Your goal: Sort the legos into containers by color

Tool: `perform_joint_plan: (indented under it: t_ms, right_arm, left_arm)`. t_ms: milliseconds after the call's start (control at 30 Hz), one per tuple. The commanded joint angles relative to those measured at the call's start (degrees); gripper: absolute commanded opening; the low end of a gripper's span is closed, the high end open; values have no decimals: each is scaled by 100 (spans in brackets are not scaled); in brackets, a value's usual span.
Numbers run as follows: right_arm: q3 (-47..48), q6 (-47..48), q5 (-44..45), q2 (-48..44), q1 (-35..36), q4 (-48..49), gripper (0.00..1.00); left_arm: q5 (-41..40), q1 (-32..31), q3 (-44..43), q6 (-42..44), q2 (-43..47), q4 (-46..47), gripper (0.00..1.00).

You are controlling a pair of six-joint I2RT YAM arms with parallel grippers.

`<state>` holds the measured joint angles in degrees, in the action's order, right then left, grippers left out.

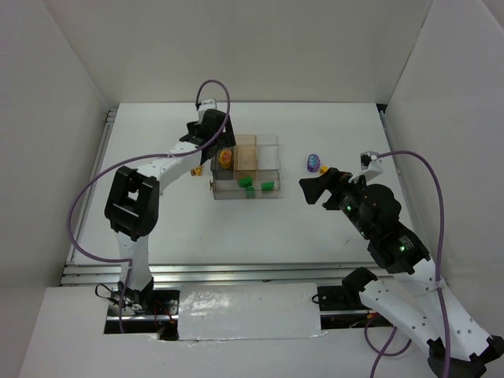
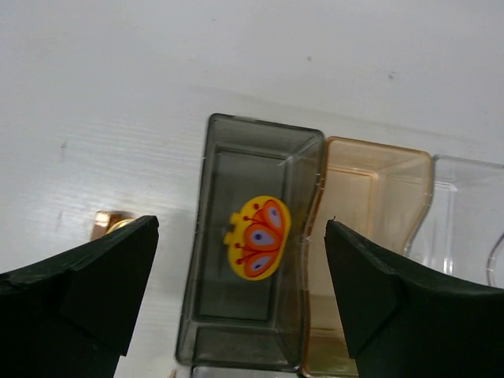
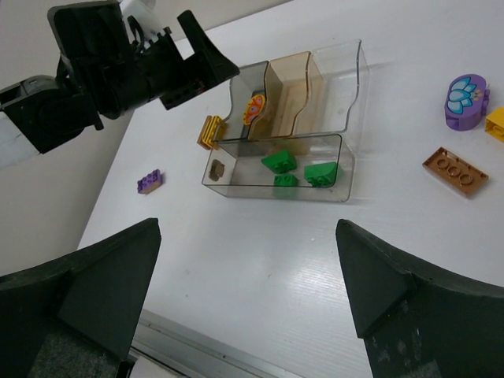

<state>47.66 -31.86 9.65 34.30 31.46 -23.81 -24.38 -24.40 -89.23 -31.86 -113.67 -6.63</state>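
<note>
Over the tray (image 1: pixel 268 152), my left gripper (image 2: pixel 240 224) hangs with its jaws spread wide and nothing between them. A yellow piece (image 2: pixel 258 238) with a butterfly print sits in the grey compartment (image 2: pixel 236 335) directly below. The tan compartment (image 2: pixel 370 197) adjoins it, and the clear compartment (image 2: pixel 465 205) comes after that.

In the long compartment (image 3: pixel 276 194) lie 3 green bricks (image 3: pixel 279 161) and 1 small brown bit (image 3: pixel 218 168). On the table (image 1: pixel 236 236), an orange brick (image 3: pixel 210 131) rests just beside the tray's grey end, and a purple brick (image 3: pixel 150 181) lies farther out.

My right gripper (image 3: pixel 246 228) hovers to the right of the tray, also released and empty. Beyond it sit 1 purple flower piece (image 3: pixel 466 101), a yellow brick (image 3: pixel 496 124) just beside that, and an orange-brown plate (image 3: pixel 455 171) nearby.
</note>
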Motion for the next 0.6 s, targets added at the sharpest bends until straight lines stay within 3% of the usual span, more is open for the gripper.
perform_joint_plan:
  t_ms: [0, 67, 200, 267, 433, 567]
  right_arm:
    - [138, 101, -24, -38, -26, -18, 100]
    - [86, 118, -86, -55, -26, 8, 100]
    - [-46, 171, -358, -99, -26, 114, 100]
    - [-81, 197, -429, -108, -26, 123, 100]
    - [-20, 303, -508, -38, -26, 44, 100]
    - [-64, 338, -534, -64, -26, 52, 100]
  left_arm:
    - [-979, 84, -42, -241, 730, -486, 100]
    - [-1104, 320, -77, -312, 776, -733, 99]
    - [-420, 840, -480, -295, 347, -1645, 98]
    - [-86, 989, -438, -190, 231, -1657, 94]
    - [408, 1008, -753, 30, -331, -2166, 91]
    - [619, 1008, -500, 57, -358, -2079, 84]
